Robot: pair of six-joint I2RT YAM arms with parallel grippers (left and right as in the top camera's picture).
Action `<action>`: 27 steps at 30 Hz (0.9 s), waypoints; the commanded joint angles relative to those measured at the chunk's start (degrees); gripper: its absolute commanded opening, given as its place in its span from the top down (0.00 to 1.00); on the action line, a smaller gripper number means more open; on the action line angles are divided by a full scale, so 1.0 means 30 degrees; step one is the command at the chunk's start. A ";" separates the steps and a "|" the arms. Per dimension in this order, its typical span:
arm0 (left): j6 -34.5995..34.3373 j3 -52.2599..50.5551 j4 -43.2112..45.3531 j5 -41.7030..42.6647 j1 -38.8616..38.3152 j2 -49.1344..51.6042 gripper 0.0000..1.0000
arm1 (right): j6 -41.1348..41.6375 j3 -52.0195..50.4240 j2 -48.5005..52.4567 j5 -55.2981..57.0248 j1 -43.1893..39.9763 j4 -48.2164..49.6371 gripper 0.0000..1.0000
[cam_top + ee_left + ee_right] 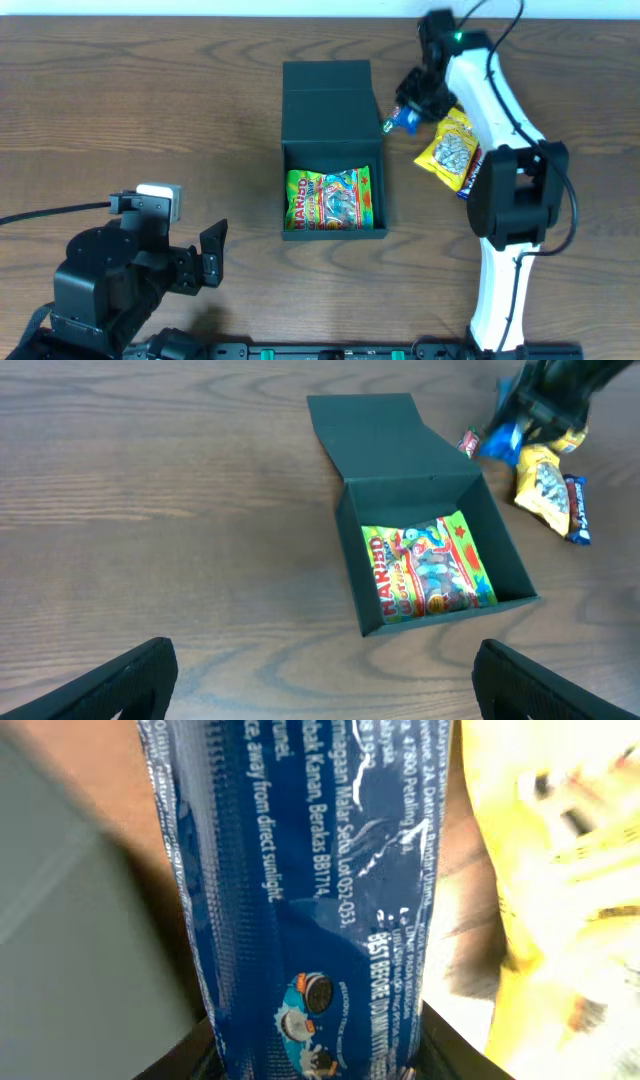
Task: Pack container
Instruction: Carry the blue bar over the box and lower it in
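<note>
Looking down from overhead, the box [331, 150] sat mid-table [120, 100] with its lid folded flat back toward the far edge, and a green gummy bag [330, 200] lay flat inside it. The right gripper [410, 110] hung just past the lid's far right corner, clamped on a blue packet [403, 121] that dangled below it. A yellow packet [449, 146] lay on the table just right of that, with a dark bar [470, 170] touching its near edge. The left gripper [207, 255] sat near the front left, well apart from the box, its fingers spread and holding nothing. From the left wrist, the box [420, 470] stood ahead and slightly right, the gummy bag [428, 572] filling most of its floor. The left fingers [110, 680] showed at the two bottom corners, wide apart, with only bare wood between them. Beyond the lid the blue packet [500, 440] hung under the blurred right arm, beside the yellow packet [545, 482] and the dark bar [578, 510]. From the right wrist, the blue packet [300, 890] filled the middle, printed text running along it and a small cookie picture near the bottom. It was pinched between the two fingers [185, 1060] at the lower edge. The yellow packet [560, 870] blurred past on the right, and a flat grey surface at the left was too blurred to identify.
</note>
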 commanded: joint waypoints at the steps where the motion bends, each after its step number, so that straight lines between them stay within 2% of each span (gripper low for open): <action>1: 0.0058 0.0153 0.0015 -0.0510 0.0080 -0.0058 0.05 | -0.1100 0.2696 -0.0197 0.0284 0.0087 -0.1093 0.76; 3: 0.0066 0.0153 0.0015 -0.0721 0.0080 -0.0058 0.05 | -0.1377 0.4284 -0.0197 0.0291 0.0226 -0.2215 0.85; 5: 0.0058 0.0153 0.0095 -0.0707 0.0080 -0.0058 0.05 | -0.1523 0.5581 -0.0197 0.0284 0.0415 -0.3177 0.98; 10: 0.0058 0.0153 0.0146 -0.0699 0.0080 -0.0058 0.05 | -0.3949 0.7803 -0.0197 0.0255 0.1501 -0.4466 0.98; 13: 0.0058 0.0153 0.0138 -0.0699 0.0080 -0.0058 0.05 | -0.8196 0.8735 -0.0197 0.0175 0.2557 -0.4794 0.99; 16: 0.0058 0.0153 0.0138 -0.0699 0.0080 -0.0058 0.05 | -1.5234 0.9173 -0.0197 -0.1435 0.3650 -0.5406 0.99; 17: 0.0066 0.0153 0.0146 -0.0699 0.0080 -0.0058 0.05 | -1.8673 0.9173 -0.0197 -0.2433 0.4189 -0.6207 0.99; 19: 0.0066 0.0153 0.0182 -0.0699 0.0080 -0.0058 0.04 | -2.2476 0.9151 -0.0189 -0.2783 0.4932 -0.7577 0.99; 21: 0.0066 0.0153 0.0277 -0.0699 0.0080 -0.0058 0.05 | -2.4844 0.8757 -0.0189 -0.1749 0.5719 -0.8444 0.98; 24: 0.0073 0.0153 0.0335 -0.0707 0.0080 -0.0058 0.05 | -2.6855 0.7890 -0.0189 -0.0117 0.6426 -0.9209 0.99; 27: 0.0372 0.0153 0.0328 -0.0692 0.0080 -0.0058 0.05 | -2.9383 0.6703 -0.0189 -0.1137 0.7009 -0.9799 0.99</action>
